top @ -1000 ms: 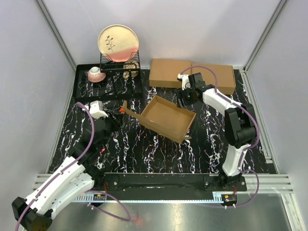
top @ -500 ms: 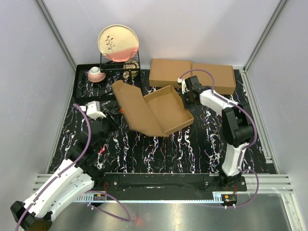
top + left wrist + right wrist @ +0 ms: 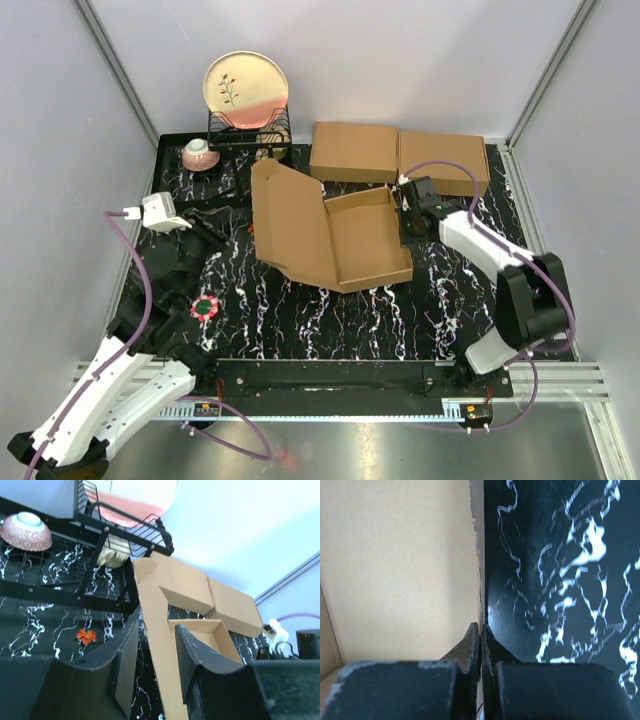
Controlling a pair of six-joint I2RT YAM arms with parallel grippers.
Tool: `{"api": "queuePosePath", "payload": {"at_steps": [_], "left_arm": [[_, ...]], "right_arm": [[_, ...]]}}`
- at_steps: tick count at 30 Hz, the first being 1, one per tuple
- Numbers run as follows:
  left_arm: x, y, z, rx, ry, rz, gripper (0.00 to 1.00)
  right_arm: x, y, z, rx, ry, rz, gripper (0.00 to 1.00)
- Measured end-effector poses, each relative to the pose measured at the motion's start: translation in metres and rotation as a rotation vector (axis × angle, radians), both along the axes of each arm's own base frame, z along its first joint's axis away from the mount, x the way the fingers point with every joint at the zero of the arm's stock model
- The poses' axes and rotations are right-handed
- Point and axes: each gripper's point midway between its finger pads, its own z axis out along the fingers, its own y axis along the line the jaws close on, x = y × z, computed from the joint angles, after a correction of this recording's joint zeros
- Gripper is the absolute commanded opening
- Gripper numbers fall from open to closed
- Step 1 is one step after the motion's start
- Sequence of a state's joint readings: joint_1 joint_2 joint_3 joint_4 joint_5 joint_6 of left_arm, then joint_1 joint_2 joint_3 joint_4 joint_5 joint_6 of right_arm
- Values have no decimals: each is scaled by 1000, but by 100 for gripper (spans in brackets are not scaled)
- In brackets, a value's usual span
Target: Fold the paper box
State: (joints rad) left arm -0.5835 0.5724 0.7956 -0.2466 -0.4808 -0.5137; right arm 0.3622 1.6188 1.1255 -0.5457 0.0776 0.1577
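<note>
Two pincers, two different jobs. My right pincer [image 3: 408, 216] is clenched on the right-hand wall of the paper box [image 3: 335, 240]; the wrist view shows the thin cardboard edge nipped between its fingertips [image 3: 471, 642]. My left pincer [image 3: 210, 232] hangs released, jaws spread, with the lid's edge ahead of it and apart from it.

The box sits on the tabletop [image 3: 330, 320] between the two, tray flat, lid raised and leaning toward my left pincer. As I judge it, the step in hand is closing that lid. To do it well, I should grip the wall firmly with the right so the tray cannot skate. Then I bring the left behind the lid's outer face and push high, near the free edge, sweeping it over toward the right. I must let go of the wall before the lid lands, or it will trap my fingertips.
</note>
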Motion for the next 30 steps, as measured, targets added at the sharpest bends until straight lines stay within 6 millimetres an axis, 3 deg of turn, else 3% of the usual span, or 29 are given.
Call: {"api": "queuePosePath", "payload": {"at_steps": [4, 10, 14, 18, 23, 30], "left_arm": [[-2, 3, 17, -10, -42, 4, 39], [-4, 6, 18, -9, -47, 13, 40], [-6, 9, 19, -17, -48, 20, 40], [-8, 9, 19, -38, -45, 22, 40], [-8, 12, 11, -48, -13, 43, 40], [-5, 10, -14, -86, 53, 64, 40]], "right_arm": [[-27, -6, 23, 41, -40, -14, 0], [-50, -13, 85, 138, -178, -85, 0], [-63, -18, 106, 233, -222, -232, 0], [-76, -21, 94, 329, -188, -418, 0], [-95, -24, 54, 410, -90, -680, 0], [-110, 4, 28, 472, -26, -883, 0]]}}
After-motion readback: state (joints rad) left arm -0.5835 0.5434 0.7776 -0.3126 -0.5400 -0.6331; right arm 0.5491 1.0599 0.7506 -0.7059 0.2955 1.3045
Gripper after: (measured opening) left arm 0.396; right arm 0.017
